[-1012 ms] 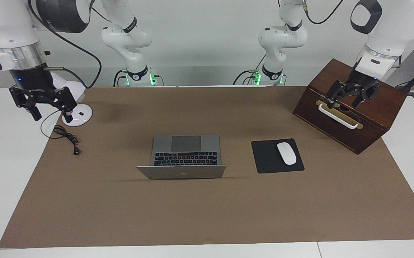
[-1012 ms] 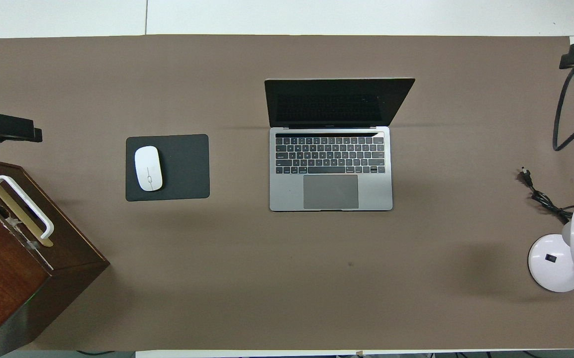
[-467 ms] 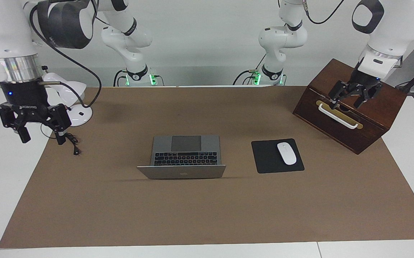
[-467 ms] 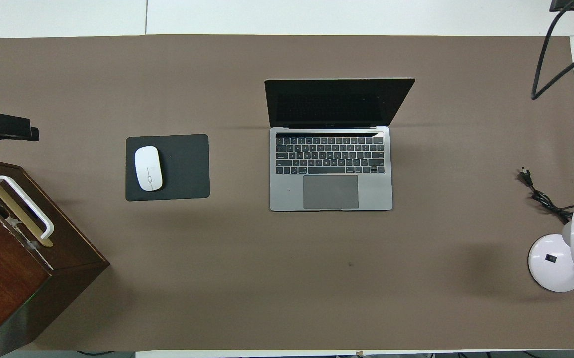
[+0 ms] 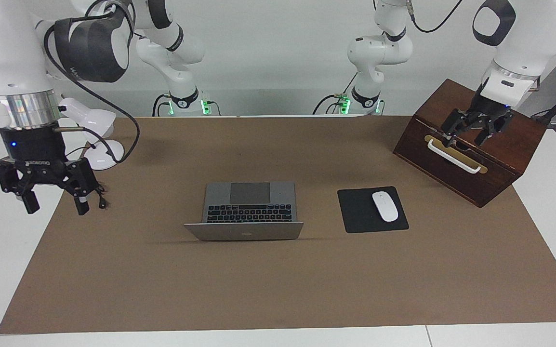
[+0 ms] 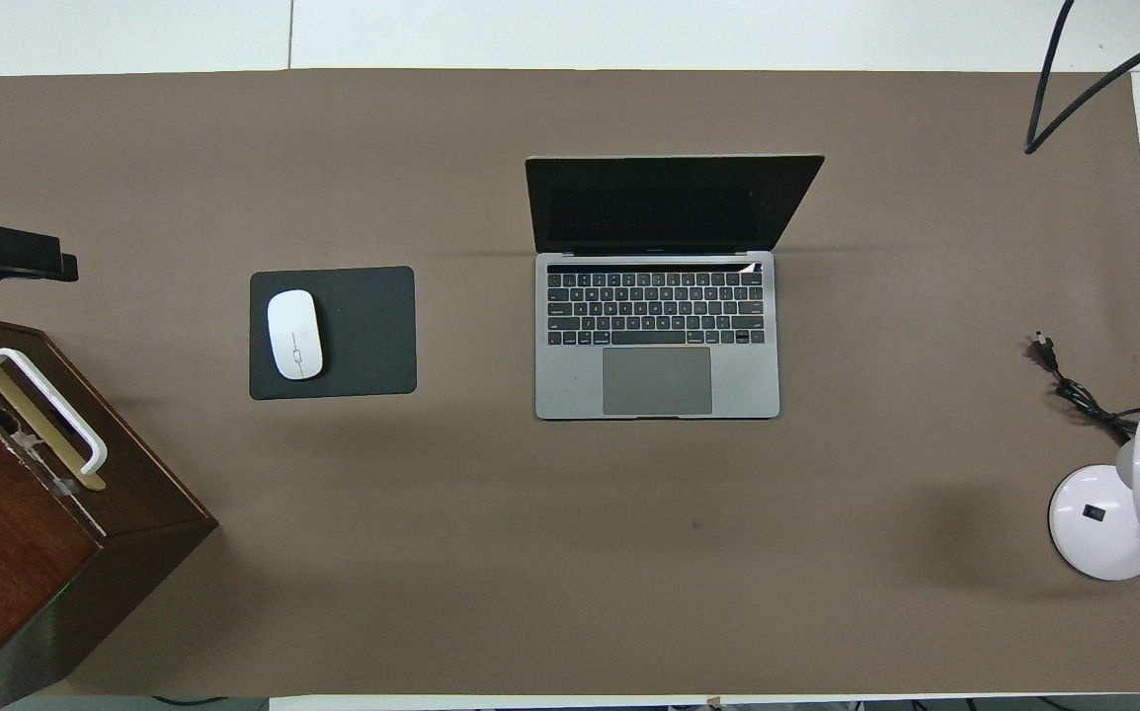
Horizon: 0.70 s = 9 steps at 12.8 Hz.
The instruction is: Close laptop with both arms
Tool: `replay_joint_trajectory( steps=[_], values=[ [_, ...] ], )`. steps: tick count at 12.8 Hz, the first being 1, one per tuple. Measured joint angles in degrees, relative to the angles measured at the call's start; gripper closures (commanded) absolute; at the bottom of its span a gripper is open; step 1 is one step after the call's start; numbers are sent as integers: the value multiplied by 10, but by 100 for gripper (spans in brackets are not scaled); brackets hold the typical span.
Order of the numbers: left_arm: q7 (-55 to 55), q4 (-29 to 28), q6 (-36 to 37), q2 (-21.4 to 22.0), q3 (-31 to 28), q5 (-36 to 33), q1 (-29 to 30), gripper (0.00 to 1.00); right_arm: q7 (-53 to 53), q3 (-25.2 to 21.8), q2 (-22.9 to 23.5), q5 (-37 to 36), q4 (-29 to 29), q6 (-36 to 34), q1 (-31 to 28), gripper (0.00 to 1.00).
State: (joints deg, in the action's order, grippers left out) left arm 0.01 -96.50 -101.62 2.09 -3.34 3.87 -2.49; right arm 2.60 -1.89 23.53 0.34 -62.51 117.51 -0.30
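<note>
The laptop lies open in the middle of the brown mat, its silver-grey lid tilted up on the side away from the robots and its dark screen facing them. My right gripper hangs open over the mat's edge at the right arm's end, well apart from the laptop and holding nothing. My left gripper is open high over the mat beside the wooden box, clear of its white handle, with nothing between its fingers.
A black mouse pad with a white mouse lies beside the laptop, toward the left arm's end. The wooden box stands there too. A white desk lamp and its black cord sit at the right arm's end.
The right gripper has moved out from beside the lamp to hang over the mat's edge. The left gripper has barely shifted. The laptop has not moved.
</note>
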Motion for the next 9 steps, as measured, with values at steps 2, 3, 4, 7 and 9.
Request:
replay_joint_trajectory(
  steps=[2, 3, 4, 7, 9],
  values=[
    [0, 0, -6, 0, 0, 0, 0, 86, 0, 8, 10, 0, 1, 36, 0, 16],
    [0, 0, -16, 0, 0, 0, 0, 100, 0, 14, 20, 0, 3, 59, 0, 31],
    [0, -1, -28, 0, 0, 0, 0, 100, 0, 19, 33, 0, 11, 81, 0, 46],
    [0, -5, -46, 0, 0, 0, 0, 100, 0, 35, 83, 0, 44, 140, 3, 94],
    [0, -8, -48, 0, -1, 0, 0, 100, 2, 37, 114, -2, 52, 185, 19, 100]
  ],
)
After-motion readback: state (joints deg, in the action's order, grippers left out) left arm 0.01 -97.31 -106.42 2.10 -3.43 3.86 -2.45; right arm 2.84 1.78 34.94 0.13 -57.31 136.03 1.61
